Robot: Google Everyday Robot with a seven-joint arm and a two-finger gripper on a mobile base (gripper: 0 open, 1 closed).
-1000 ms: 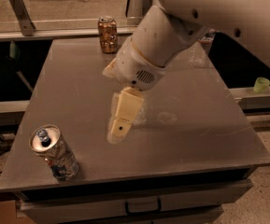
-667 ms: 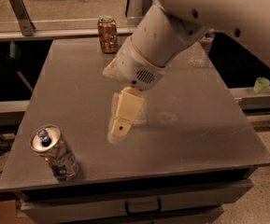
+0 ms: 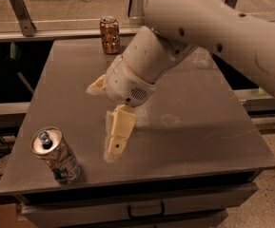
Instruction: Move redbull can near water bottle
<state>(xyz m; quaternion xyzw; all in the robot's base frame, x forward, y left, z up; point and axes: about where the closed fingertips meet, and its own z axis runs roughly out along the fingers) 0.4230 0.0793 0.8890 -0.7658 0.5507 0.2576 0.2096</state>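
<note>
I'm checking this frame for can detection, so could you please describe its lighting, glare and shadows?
Camera view: dim, warm light overall; the silver can glints on top at front left of the table; the claw hangs over mid-table with no hard-edged shadow beneath; a pale sheen lies on the table to its right; the brown can at the far edge shows little glare.

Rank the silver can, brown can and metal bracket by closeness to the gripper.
1. Redbull can, front left of the gripper, which hangs over the table.
2. Orange-brown can, far edge.
3. Metal bracket, far left, behind the table.
</note>
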